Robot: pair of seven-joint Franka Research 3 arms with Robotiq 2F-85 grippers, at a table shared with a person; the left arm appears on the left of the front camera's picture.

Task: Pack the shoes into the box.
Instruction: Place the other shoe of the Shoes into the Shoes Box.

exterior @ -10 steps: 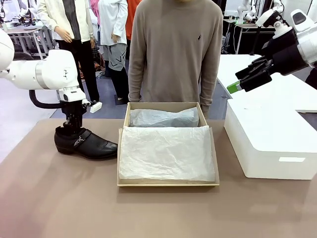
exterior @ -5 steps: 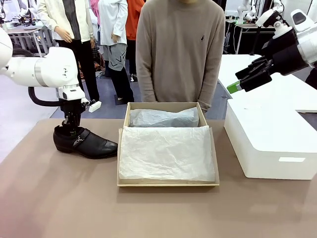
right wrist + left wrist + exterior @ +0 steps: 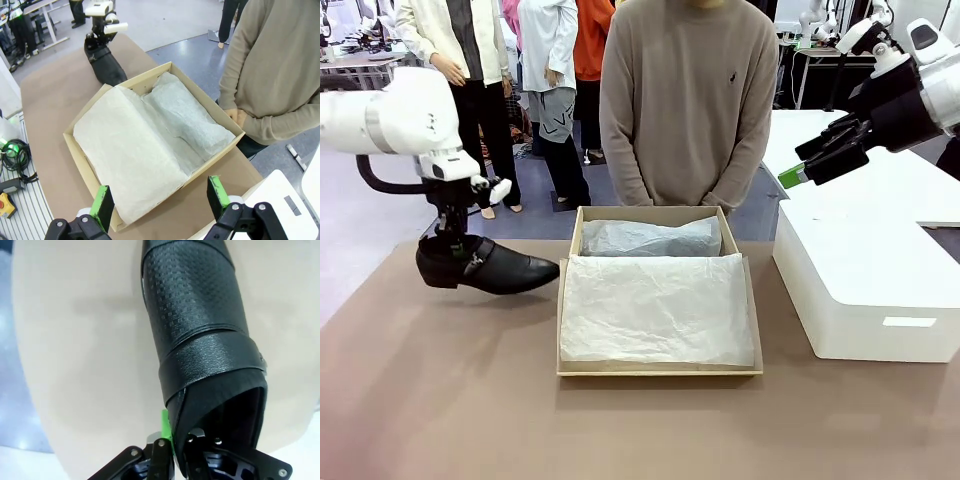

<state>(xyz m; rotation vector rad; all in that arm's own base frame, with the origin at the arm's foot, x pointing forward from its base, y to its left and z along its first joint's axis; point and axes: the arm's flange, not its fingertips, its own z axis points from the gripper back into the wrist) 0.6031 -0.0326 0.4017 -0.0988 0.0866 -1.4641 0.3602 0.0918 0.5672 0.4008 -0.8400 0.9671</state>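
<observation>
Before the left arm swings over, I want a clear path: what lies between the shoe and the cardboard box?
Nothing but a narrow strip of bare table, seen in the front view, separates the shoe from the box.

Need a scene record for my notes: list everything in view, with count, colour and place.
glossy black leather dress shoe: one, black, held off the table, left of the shoebox.
brown cardboard shoebox: one, brown, table centre, open.
white tissue paper: lining, white, inside the shoebox, humped at the far end; what it covers is hidden.
white rectangular box: one, white, table's right side.
brown table: one, brown, bearing both boxes.
person in a beige sweater: one, beige, standing at the far side behind the shoebox.
left fingers: one pair, black with green pads, shut on the shoe's heel rim.
right fingers: one pair, black with green pads, open, in the air at the right.
</observation>
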